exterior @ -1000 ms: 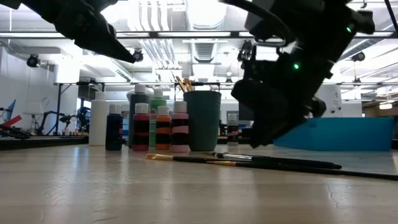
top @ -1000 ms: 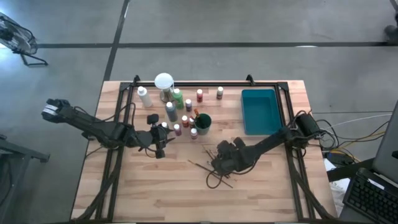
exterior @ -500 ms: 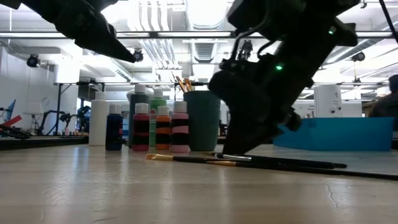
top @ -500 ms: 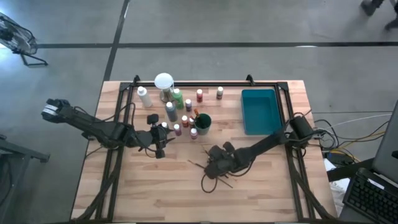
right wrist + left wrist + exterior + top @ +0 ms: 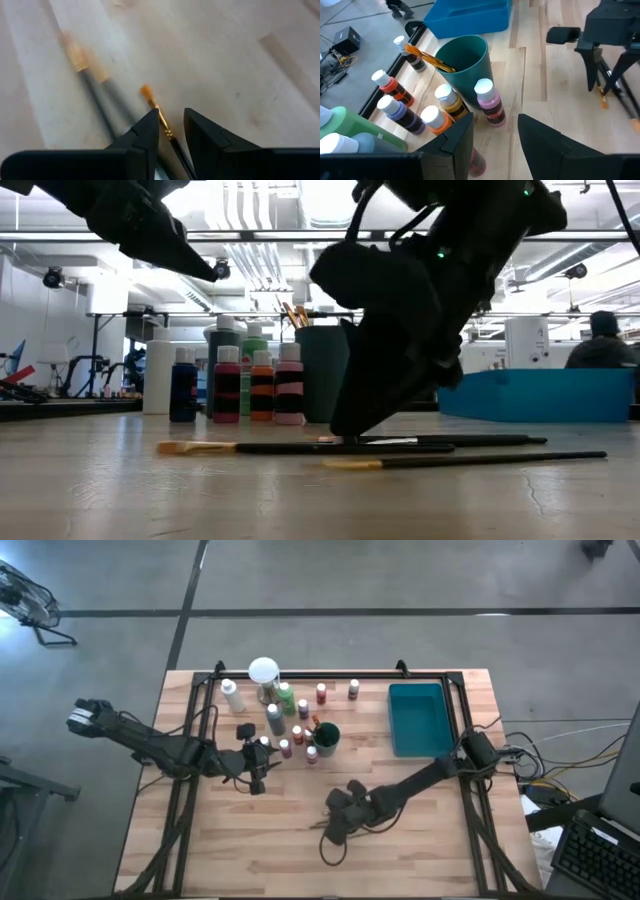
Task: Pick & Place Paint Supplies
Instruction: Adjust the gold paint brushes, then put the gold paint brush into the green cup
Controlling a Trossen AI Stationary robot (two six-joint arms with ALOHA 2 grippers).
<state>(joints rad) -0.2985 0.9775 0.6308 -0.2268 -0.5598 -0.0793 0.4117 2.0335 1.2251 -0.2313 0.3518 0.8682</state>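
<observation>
Below the teal cup (image 5: 326,736) in the high view, the right claw (image 5: 333,830) hides the loose brushes. Low view: it presses onto brushes (image 5: 300,447) lying on the table (image 5: 120,490). Its wrist view shows jaws narrowing around one brush (image 5: 162,121), grip unconfirmed. Left claw (image 5: 492,135) waits part-open beside bottles (image 5: 488,102).

1. A pale wooden-plank bench (image 5: 250,850) stands on a grey concrete floor (image 5: 400,580) crossed by dark seam lines.
2. Long fluorescent ceiling lights (image 5: 270,235) run across a white workshop room.
3. A seated person (image 5: 603,345) shows beyond the bench.
4. A keyboard (image 5: 595,860) lies beside the bench.
</observation>
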